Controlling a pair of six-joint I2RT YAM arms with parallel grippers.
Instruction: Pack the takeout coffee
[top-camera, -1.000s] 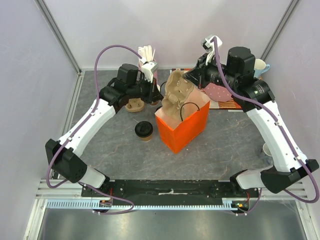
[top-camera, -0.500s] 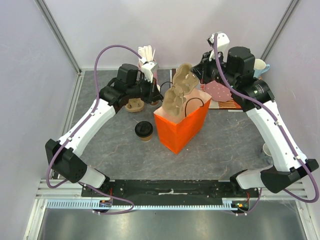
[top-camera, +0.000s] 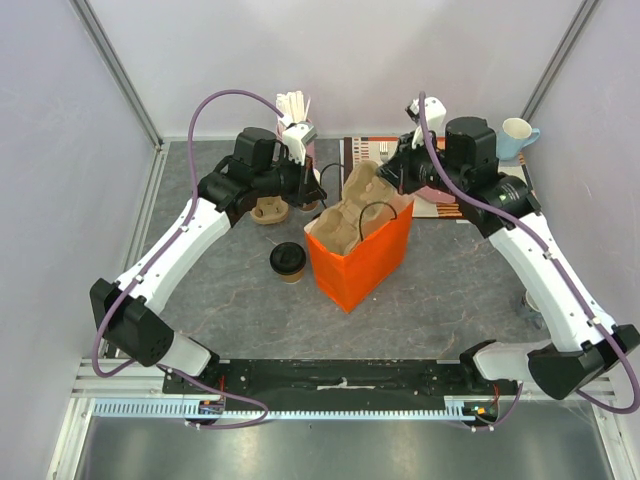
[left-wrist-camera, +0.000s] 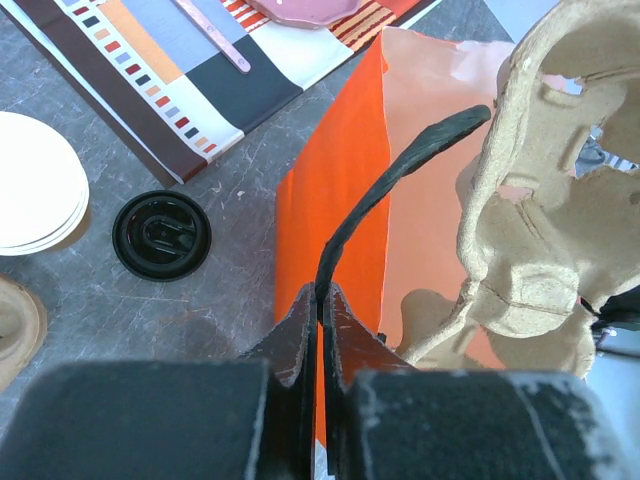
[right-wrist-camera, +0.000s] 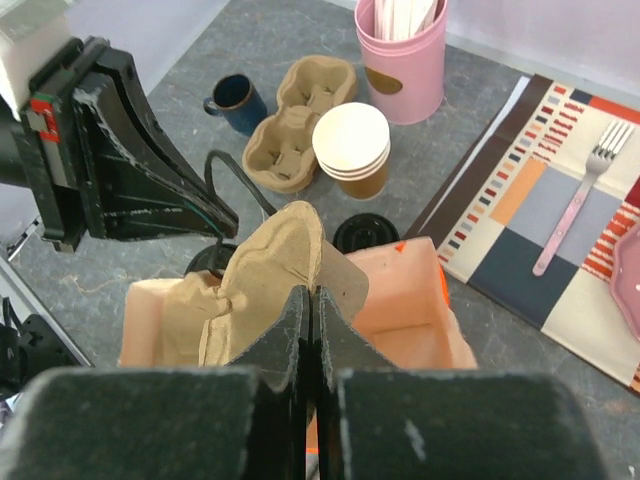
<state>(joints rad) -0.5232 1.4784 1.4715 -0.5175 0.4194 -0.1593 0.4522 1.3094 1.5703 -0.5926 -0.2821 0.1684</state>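
The takeout coffee (top-camera: 288, 260), a brown cup with a black lid, stands on the table just left of the orange paper bag (top-camera: 365, 260). My left gripper (top-camera: 318, 195) (left-wrist-camera: 322, 292) is shut on the bag's black handle (left-wrist-camera: 400, 165) at the bag's back-left rim. My right gripper (top-camera: 388, 175) (right-wrist-camera: 312, 292) is shut on the edge of a brown pulp cup carrier (top-camera: 350, 205) (right-wrist-camera: 270, 260). The carrier sits tilted in the bag's mouth. Neither gripper touches the coffee.
Behind the bag are a pink holder of wooden stirrers (top-camera: 298, 125), a second pulp carrier (right-wrist-camera: 300, 120), stacked lidless cups (right-wrist-camera: 350, 150), a dark blue mug (right-wrist-camera: 235, 100) and a loose black lid (left-wrist-camera: 160, 235). A striped placemat (right-wrist-camera: 560, 230) with a fork (right-wrist-camera: 580, 190) lies to the right. A light blue mug (top-camera: 515, 135) stands back right.
My right gripper has come down and forward, lowering the pulp carrier from above the bag into its mouth. The left gripper has kept hold of the handle.
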